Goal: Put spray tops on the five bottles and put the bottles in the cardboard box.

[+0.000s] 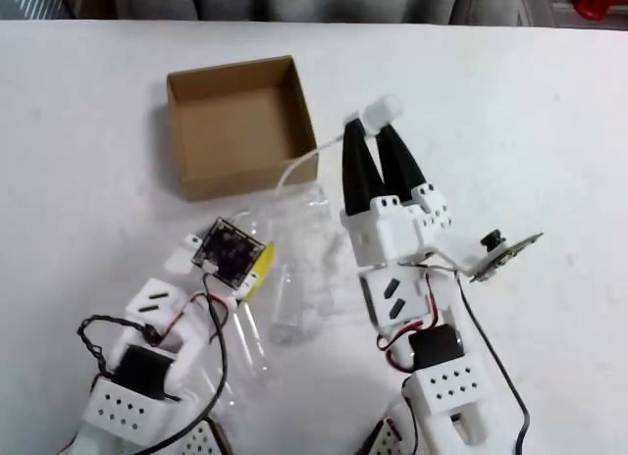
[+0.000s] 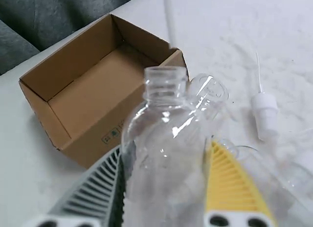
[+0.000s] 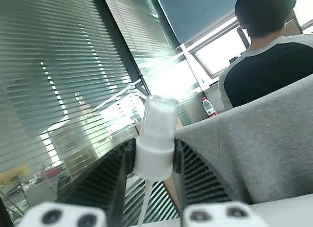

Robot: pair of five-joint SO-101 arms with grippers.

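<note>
White table (image 1: 549, 112), stamped cardboard box (image 2: 80, 141)

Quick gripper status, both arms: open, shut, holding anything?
Left gripper: closed on a clear bottle with no top on its neck.
Right gripper: closed on a white spray top.

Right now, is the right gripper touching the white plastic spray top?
Touching. Right wrist view: the right gripper squeezes the white spray top from both sides.
</note>
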